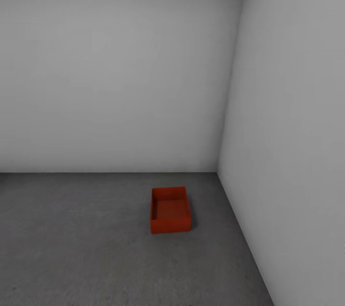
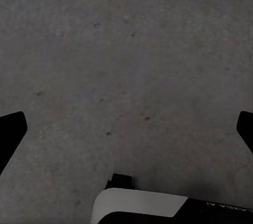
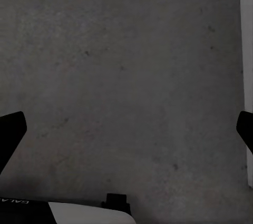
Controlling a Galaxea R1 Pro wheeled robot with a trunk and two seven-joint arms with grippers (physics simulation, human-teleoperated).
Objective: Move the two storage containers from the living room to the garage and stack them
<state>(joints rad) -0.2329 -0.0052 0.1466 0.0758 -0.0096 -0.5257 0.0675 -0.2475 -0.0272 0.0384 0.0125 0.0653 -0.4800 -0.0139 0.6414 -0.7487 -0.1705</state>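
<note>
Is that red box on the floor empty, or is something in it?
Empty. The head view looks down into the open-topped red box, upright on the grey floor near the corner, and only its bare red bottom shows inside.

Storage container (image 1: 170,210): red-orange, plain. Floor (image 1: 86,248): dark grey concrete, faintly mottled and speckled. Walls (image 1: 120,76): plain pale grey. Gripper fingers (image 2: 10,129): black.
</note>
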